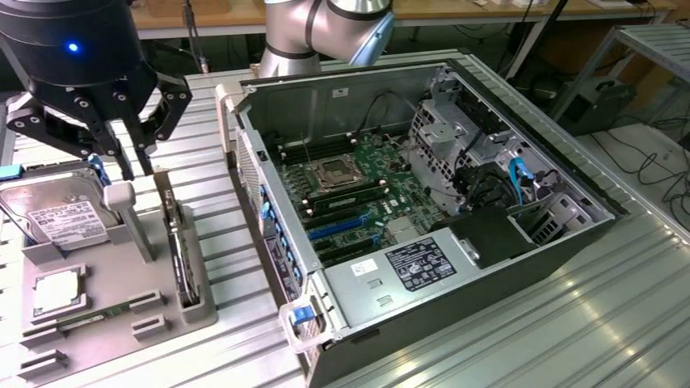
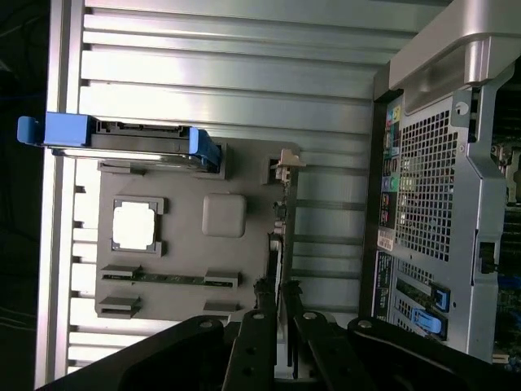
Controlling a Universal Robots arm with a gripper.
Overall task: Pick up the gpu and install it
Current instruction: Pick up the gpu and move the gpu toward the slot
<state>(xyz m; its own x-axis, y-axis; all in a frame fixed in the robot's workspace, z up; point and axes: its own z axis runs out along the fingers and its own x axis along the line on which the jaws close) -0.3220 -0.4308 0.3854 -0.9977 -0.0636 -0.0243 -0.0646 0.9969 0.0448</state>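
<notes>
A: Item, gpu (image 1: 181, 242): location?
B: Standing edge-on in a slot of the grey holder (image 1: 113, 279), on the bench (image 1: 518, 331), near the open computer case (image 1: 323, 105).
A: Item, hand (image 1: 129, 166): condition?
B: Above the holder, near the gpu. Narrowly parted, grasping nothing.

tray (image 1: 108, 327): at the exterior view's left, beside the computer case (image 1: 318, 101)
hard drive (image 1: 60, 214): on the tray, far end
processor (image 1: 60, 293): on the tray, nearer
gpu (image 1: 183, 255): edge-on in the tray's slot, on its case side
</notes>
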